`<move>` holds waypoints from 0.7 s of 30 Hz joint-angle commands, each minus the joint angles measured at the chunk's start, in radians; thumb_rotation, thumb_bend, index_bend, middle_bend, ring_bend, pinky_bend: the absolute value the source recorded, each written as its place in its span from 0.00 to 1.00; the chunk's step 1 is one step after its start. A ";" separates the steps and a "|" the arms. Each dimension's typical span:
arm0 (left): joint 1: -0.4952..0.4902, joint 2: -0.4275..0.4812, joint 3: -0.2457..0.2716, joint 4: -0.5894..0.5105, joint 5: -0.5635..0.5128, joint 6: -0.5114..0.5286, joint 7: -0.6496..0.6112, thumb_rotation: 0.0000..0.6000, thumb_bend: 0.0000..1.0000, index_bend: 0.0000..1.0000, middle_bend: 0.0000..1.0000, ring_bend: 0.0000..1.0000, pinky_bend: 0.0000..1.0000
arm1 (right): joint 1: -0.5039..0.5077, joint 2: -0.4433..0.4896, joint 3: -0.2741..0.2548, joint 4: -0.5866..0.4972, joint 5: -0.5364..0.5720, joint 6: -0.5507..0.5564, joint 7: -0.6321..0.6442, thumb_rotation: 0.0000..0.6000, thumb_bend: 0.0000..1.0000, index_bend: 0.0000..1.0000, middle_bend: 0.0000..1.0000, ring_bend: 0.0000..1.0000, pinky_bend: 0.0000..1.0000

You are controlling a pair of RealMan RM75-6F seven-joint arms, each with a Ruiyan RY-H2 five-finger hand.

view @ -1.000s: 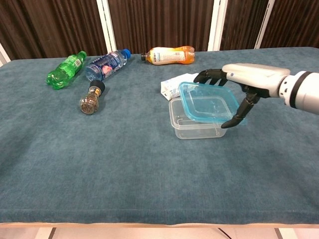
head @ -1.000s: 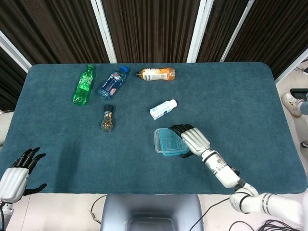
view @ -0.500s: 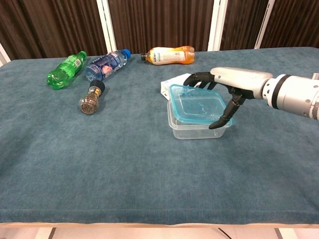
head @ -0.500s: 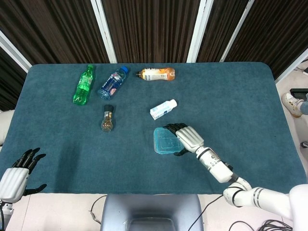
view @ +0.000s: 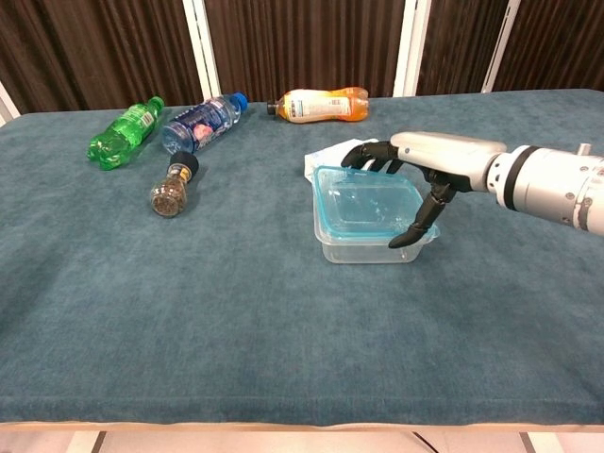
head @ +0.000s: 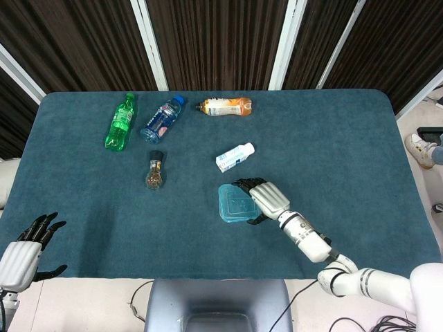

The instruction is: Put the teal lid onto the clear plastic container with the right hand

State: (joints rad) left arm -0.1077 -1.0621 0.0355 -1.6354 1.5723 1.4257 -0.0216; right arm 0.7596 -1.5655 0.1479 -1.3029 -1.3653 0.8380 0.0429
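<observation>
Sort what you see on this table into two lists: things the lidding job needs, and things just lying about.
Job: lid, container, right robot hand.

Lying about: green bottle, blue bottle, orange bottle, small white bottle, spice jar.

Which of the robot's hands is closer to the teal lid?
Right. The right hand grips the lid on the container; the left hand hangs off the table's near-left corner.

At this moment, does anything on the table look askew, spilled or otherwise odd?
Nothing spilled or damaged. The teal lid sits tilted on the clear container, the right hand holding it. The bottles lie on their sides: green, blue, orange, a small white one.
</observation>
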 commanded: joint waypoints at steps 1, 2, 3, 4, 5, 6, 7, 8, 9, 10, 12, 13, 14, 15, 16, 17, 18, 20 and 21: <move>0.000 0.000 0.000 0.000 0.000 0.000 -0.001 1.00 0.44 0.19 0.06 0.05 0.24 | 0.001 -0.004 -0.003 0.004 -0.001 0.000 0.003 1.00 0.31 0.50 0.58 0.56 0.64; 0.000 0.000 0.000 0.000 0.001 0.001 -0.001 1.00 0.44 0.19 0.06 0.05 0.24 | 0.002 -0.006 -0.004 0.006 -0.002 0.001 0.006 1.00 0.31 0.49 0.58 0.56 0.64; 0.000 0.000 0.001 0.000 0.002 0.001 -0.002 1.00 0.44 0.19 0.06 0.05 0.24 | 0.001 -0.007 -0.005 0.007 -0.003 0.003 0.008 1.00 0.31 0.49 0.58 0.55 0.64; 0.000 0.001 0.001 0.000 0.003 0.001 -0.002 1.00 0.44 0.19 0.06 0.05 0.24 | 0.002 -0.008 -0.006 0.008 -0.004 0.003 0.009 1.00 0.31 0.48 0.58 0.55 0.64; 0.000 0.001 0.001 0.000 0.003 0.001 -0.002 1.00 0.44 0.19 0.06 0.05 0.24 | 0.002 -0.008 -0.008 0.009 -0.005 0.004 0.010 1.00 0.31 0.48 0.58 0.54 0.63; 0.000 0.001 0.001 0.000 0.003 0.001 -0.002 1.00 0.44 0.19 0.06 0.05 0.24 | 0.002 -0.008 -0.009 0.011 -0.006 0.005 0.010 1.00 0.31 0.47 0.58 0.54 0.63; 0.000 0.001 0.002 0.001 0.004 0.001 -0.002 1.00 0.44 0.19 0.06 0.05 0.24 | 0.002 -0.009 -0.010 0.012 -0.007 0.006 0.009 1.00 0.31 0.47 0.58 0.53 0.63; 0.000 0.001 0.002 0.000 0.004 0.000 -0.003 1.00 0.44 0.19 0.06 0.05 0.24 | 0.001 -0.009 -0.012 0.014 -0.007 0.007 0.009 1.00 0.31 0.46 0.58 0.53 0.63; 0.000 0.001 0.002 0.001 0.004 0.000 -0.003 1.00 0.44 0.19 0.06 0.06 0.24 | 0.000 -0.010 -0.012 0.015 -0.007 0.008 0.010 1.00 0.31 0.46 0.58 0.52 0.62; 0.000 0.001 0.002 0.001 0.004 0.000 -0.003 1.00 0.44 0.19 0.06 0.06 0.24 | 0.000 -0.010 -0.012 0.016 -0.006 0.009 0.012 1.00 0.31 0.46 0.58 0.52 0.62; 0.000 0.001 0.002 0.001 0.005 0.001 -0.004 1.00 0.44 0.19 0.06 0.06 0.24 | -0.001 -0.011 -0.013 0.019 -0.006 0.013 0.017 1.00 0.31 0.46 0.57 0.51 0.62; 0.000 0.001 0.002 0.001 0.005 0.001 -0.003 1.00 0.44 0.19 0.06 0.06 0.24 | -0.002 -0.012 -0.013 0.021 -0.007 0.015 0.018 1.00 0.31 0.45 0.56 0.51 0.61; 0.000 0.001 0.002 0.001 0.005 0.001 -0.003 1.00 0.44 0.19 0.06 0.06 0.24 | -0.002 -0.012 -0.015 0.023 -0.009 0.016 0.019 1.00 0.31 0.45 0.56 0.50 0.61; 0.000 0.001 0.002 0.001 0.005 0.000 -0.003 1.00 0.44 0.19 0.06 0.06 0.24 | -0.003 -0.012 -0.016 0.025 -0.009 0.017 0.018 1.00 0.31 0.45 0.55 0.50 0.61; 0.000 0.001 0.002 0.001 0.005 0.000 -0.002 1.00 0.44 0.19 0.06 0.06 0.24 | -0.003 -0.011 -0.018 0.025 -0.010 0.018 0.017 1.00 0.31 0.44 0.54 0.49 0.60; -0.001 0.001 0.002 0.000 0.005 -0.001 -0.002 1.00 0.44 0.19 0.06 0.06 0.24 | -0.004 -0.010 -0.020 0.025 -0.010 0.019 0.013 1.00 0.31 0.44 0.53 0.48 0.59; -0.001 0.001 0.002 0.000 0.004 -0.001 -0.002 1.00 0.44 0.19 0.06 0.06 0.24 | -0.005 -0.009 -0.021 0.024 -0.009 0.020 0.009 1.00 0.31 0.42 0.52 0.46 0.58; -0.001 0.001 0.003 0.000 0.004 -0.002 -0.002 1.00 0.44 0.19 0.06 0.06 0.24 | -0.007 -0.008 -0.022 0.023 -0.007 0.022 0.004 1.00 0.31 0.41 0.49 0.43 0.56; -0.001 0.001 0.003 -0.001 0.004 -0.002 -0.001 1.00 0.44 0.19 0.06 0.07 0.24 | -0.008 -0.007 -0.022 0.022 -0.006 0.024 0.003 1.00 0.31 0.40 0.49 0.42 0.55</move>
State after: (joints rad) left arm -0.1088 -1.0609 0.0383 -1.6361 1.5768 1.4231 -0.0229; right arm 0.7520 -1.5730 0.1259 -1.2803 -1.3716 0.8615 0.0459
